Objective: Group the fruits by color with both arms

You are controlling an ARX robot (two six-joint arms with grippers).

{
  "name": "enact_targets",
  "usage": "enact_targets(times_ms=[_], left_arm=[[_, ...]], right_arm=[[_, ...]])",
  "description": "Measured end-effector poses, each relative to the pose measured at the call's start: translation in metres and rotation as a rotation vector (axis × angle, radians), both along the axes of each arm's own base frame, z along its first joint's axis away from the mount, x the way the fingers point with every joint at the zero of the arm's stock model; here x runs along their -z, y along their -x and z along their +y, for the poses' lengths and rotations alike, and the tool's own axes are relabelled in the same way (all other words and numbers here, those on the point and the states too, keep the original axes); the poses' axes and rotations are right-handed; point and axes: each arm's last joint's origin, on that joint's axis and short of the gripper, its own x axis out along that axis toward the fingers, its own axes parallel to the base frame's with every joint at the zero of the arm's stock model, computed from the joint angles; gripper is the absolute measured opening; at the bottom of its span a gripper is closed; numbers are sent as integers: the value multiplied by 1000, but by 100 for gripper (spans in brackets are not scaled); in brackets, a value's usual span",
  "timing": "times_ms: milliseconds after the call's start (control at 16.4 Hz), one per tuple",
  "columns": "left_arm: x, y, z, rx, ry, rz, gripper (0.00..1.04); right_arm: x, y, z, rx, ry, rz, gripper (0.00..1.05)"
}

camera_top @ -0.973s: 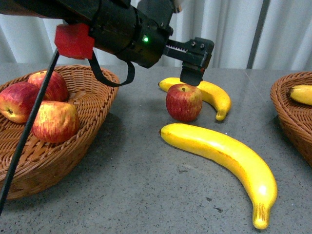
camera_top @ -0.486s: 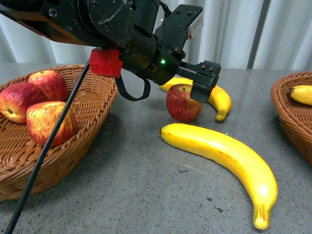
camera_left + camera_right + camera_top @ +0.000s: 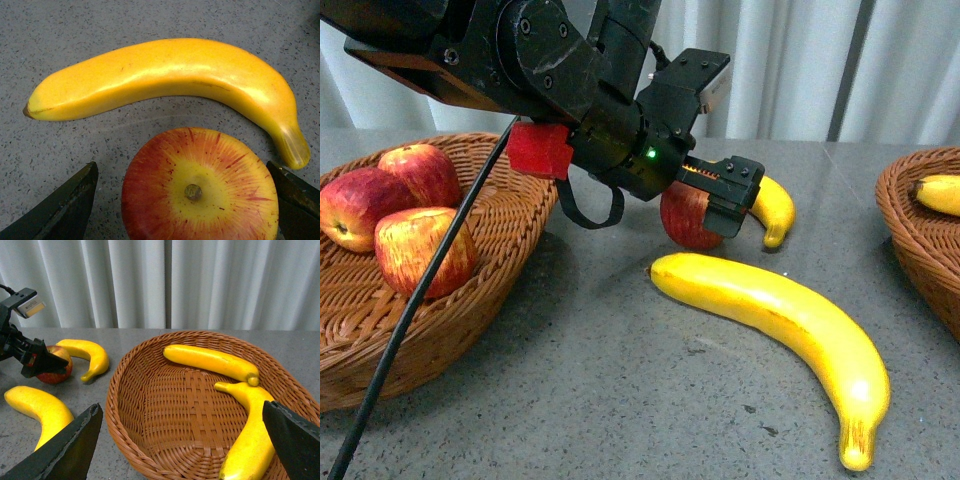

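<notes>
Your left tool (image 3: pixel 708 205) sits low, black fingers spread either side of the glossy red apple (image 3: pixel 682 218), which is streaked yellow round its stem and stands on the speckled grey desk (image 3: pixel 600 380). A second ago this tool hung above that fruit. A curved small banana (image 3: pixel 775 208) lies just behind and a longer banana (image 3: pixel 780 320) in front. Three apples (image 3: pixel 420 250) fill the woven wicker basket (image 3: pixel 515 215). Your right tool (image 3: pixel 181 407) gapes wide over the other basket (image 3: pixel 125 390), which holds two bananas (image 3: pixel 210 362).
</notes>
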Motion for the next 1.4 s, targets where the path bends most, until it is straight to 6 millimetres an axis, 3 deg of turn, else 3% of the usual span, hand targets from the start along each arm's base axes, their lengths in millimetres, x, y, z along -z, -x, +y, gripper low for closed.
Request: enact_targets(times_ms=[61, 243, 426, 486, 608, 729, 790, 851, 973, 1094, 1398], left_arm=[[0, 0, 1, -1, -1, 0, 98], [1, -1, 2, 1, 11, -11, 70], [-5, 1, 5, -17, 22, -40, 66], [-16, 4, 9, -46, 32, -76, 66], [-65, 12, 28, -153, 106, -209, 66], [-111, 26, 65, -333, 169, -296, 66], [-120, 33, 90, -444, 190, -301, 66], [-116, 37, 109, -514, 198, -292, 66], [-85, 43, 141, -627, 172, -188, 66], [-64, 46, 151, -645, 179, -125, 66], [-47, 39, 162, -666, 192, -58, 69]], right_arm=[[0, 0, 0, 0, 0, 0, 98], [0, 0, 0, 0, 0, 0, 98], [0, 0, 0, 0, 0, 0, 98], [0, 0, 0, 0, 0, 0, 98], [0, 0, 0, 0, 0, 0, 98], [0, 0, 0, 0, 0, 0, 98], [0, 0, 0, 0, 0, 0, 98], [0, 0, 0, 0, 0, 0, 98], [0, 0, 0, 0, 0, 0, 98], [0, 0, 0, 0, 0, 0, 98], [0, 0, 0, 0, 0, 1, 98]])
